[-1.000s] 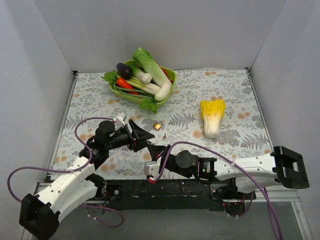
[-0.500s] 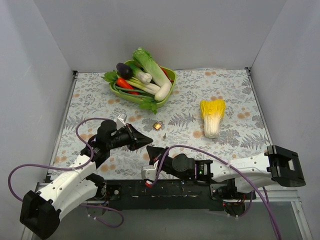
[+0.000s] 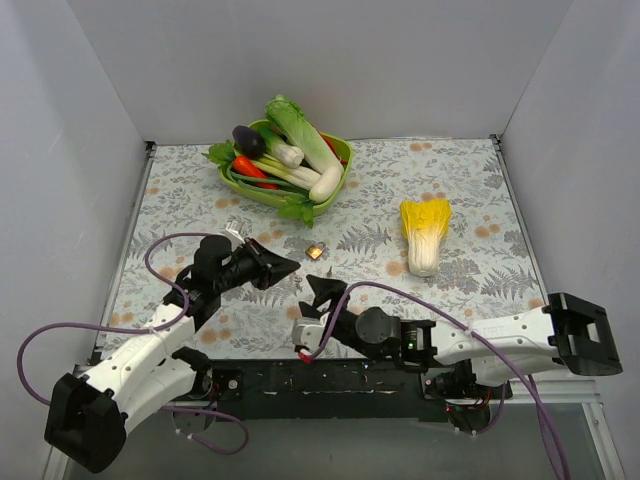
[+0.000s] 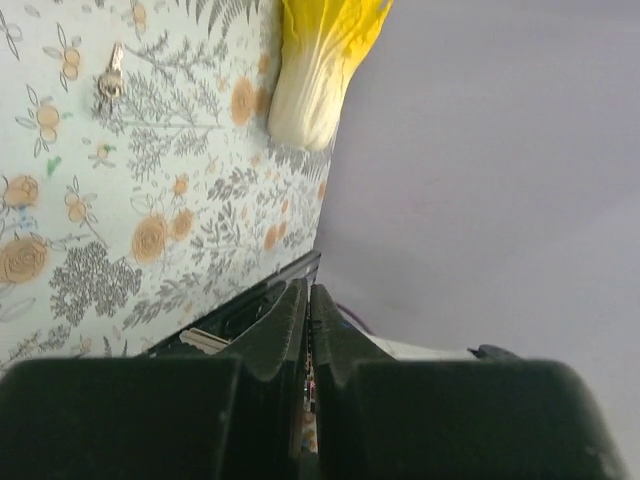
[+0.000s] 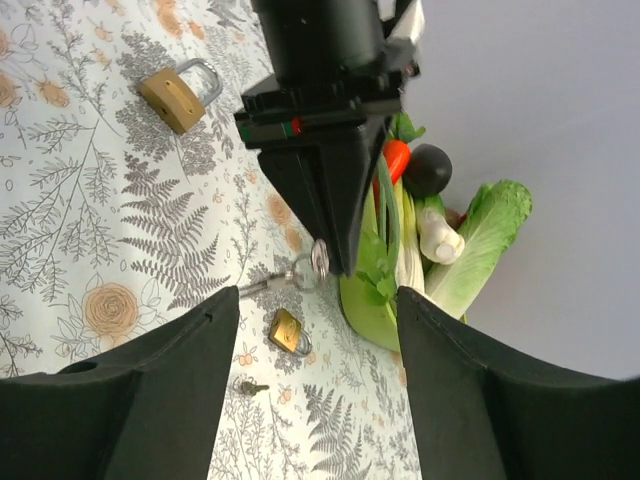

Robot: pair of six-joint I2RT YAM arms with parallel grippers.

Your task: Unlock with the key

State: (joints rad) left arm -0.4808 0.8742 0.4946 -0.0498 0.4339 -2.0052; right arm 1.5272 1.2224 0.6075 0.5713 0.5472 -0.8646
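Held up, key (image 5: 272, 281) w/ ring end in left gripper (image 5: 338, 262), blade pointing away.

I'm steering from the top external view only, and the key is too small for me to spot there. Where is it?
Observer: The right wrist view shows the key held up above the floral tablecloth, at the left gripper's fingertips.
Operator: Anything else hidden from me?
Observer: The right wrist view shows a larger brass padlock with a silver shackle, lying on the tablecloth.
Operator: And my right jaws?
Observer: The right gripper is open wide and grips nothing.
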